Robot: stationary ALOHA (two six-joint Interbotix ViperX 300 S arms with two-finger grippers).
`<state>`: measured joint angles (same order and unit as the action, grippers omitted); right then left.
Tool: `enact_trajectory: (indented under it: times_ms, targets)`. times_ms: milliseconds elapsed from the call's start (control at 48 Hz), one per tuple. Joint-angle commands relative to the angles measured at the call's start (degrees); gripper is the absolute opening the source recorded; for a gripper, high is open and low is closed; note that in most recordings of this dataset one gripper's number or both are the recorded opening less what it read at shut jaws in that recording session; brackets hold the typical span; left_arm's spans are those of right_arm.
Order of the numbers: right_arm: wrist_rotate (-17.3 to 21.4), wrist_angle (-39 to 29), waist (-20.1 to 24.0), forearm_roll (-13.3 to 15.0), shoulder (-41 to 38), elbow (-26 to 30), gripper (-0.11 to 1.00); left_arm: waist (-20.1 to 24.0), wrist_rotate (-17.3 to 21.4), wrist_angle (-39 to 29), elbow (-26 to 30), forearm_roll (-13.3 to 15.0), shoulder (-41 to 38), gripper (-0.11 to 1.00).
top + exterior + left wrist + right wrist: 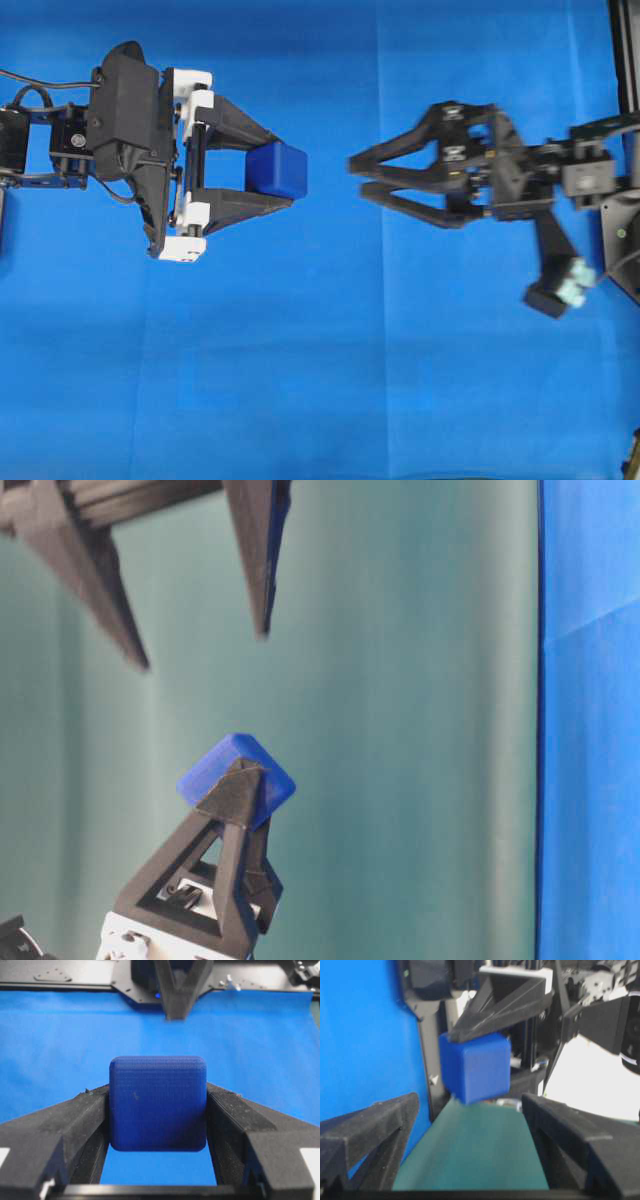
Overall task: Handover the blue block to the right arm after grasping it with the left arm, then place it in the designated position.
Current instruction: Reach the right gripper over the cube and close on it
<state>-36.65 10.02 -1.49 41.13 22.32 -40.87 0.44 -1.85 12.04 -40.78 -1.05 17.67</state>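
Overhead view: left arm (120, 110) comes in from 9 o'clock, its gripper (275, 170) w/ white brackets pinching the blue block (277, 169) between both fingertips, block held up off the blue cloth (320, 380), sitting a bit left of frame centre. Right arm (560, 175) comes in from 3 o'clock, its gripper (355, 175) pointing toward 9 o'clock at the block, jaws spread wide, tips near the block but apart from it, no contact. Left wrist cam: block (158, 1103) clamped flat-on by the two black fingers (75, 1125), one at 9 and one at 3 o'clock of it; right gripper's tip (176, 995) shows at 12 o'clock, blurry. Right wrist cam: block (477, 1067) in centre, left gripper's finger (500, 1007) on its top edge, right gripper's own fingers (370, 1130) at 7 and 5 o'clock, well open, nothing between them. Table-level view: block (236, 778) tilted like a diamond at the left gripper's tip (238, 790), right gripper's fingers (255, 550) at 11 o'clock of it, apart.
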Motion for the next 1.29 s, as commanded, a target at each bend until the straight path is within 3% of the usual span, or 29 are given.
enact_trajectory:
  times_ms: [0,375,833,917,1083,1271]
  targets:
    - [0.3,1.3,-0.4,0.9,-3.0,4.0,0.93,-0.3,-0.1,0.5,0.5,0.1,1.2,0.49]
    - [0.3,1.1,-0.4,2.6,-12.3,12.8,0.93,-0.2,-0.1,0.5,0.5,0.1,1.2,0.49]
    - [0.1,-0.1,-0.4,2.6,-12.9,13.6,0.91,-0.3,-0.1,0.3,0.4,0.1,1.4,0.49]
    - [0.3,-2.6,-0.4,2.7,-13.0,13.8,0.82,-0.4,-0.1,0.4,0.4,0.1,1.4,0.49]
    - [0.5,-5.1,-0.4,2.3,-13.0,14.5,0.42,-0.7,0.0,0.4,0.4,0.1,1.4,0.49]
    - [0.6,-4.5,-0.4,2.2,-13.0,14.7,0.42,-1.0,0.0,0.4,0.4,0.1,1.4,0.49]
